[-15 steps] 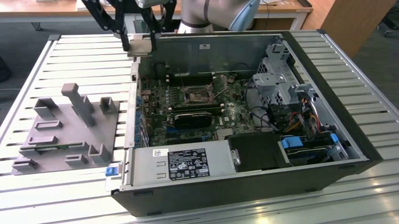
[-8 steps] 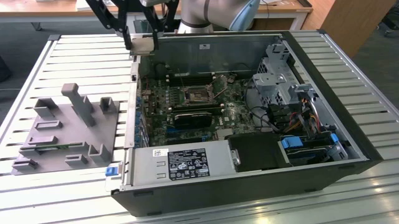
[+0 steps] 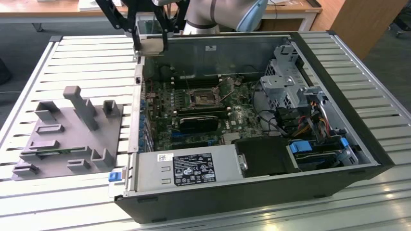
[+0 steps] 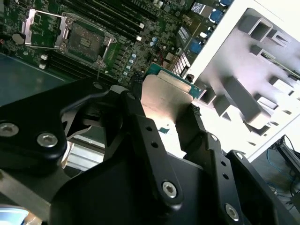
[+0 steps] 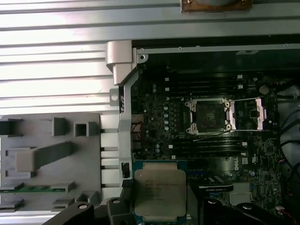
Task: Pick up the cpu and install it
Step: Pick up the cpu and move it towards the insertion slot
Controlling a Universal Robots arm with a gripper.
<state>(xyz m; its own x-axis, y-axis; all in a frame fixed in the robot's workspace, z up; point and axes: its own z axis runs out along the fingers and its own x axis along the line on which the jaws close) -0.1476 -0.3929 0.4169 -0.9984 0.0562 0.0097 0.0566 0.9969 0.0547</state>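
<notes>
The cpu (image 3: pixel 152 46) is a flat square chip with a silvery top plate, and it hangs in the air above the open computer case's rear corner on the exterior view's left. My gripper (image 3: pixel 152 42) is shut on it, one black finger on each side. Both wrist views show the cpu (image 5: pixel 160 191) (image 4: pixel 165 93) between the fingers (image 4: pixel 137 112). The dark square socket (image 3: pixel 204 97) (image 5: pixel 208 117) (image 4: pixel 82 39) on the motherboard stands open with its metal frame and lever raised. It lies apart from the held chip, further into the case.
The case (image 3: pixel 334 178) lies on its side on a slatted metal table (image 3: pixel 83 62). A grey fixture tray (image 3: pixel 70 130) with upright blocks sits at the exterior view's left. A long black card (image 3: pixel 199 122), a power supply (image 3: pixel 186 168) and a drive cage (image 3: pixel 286 79) crowd the inside.
</notes>
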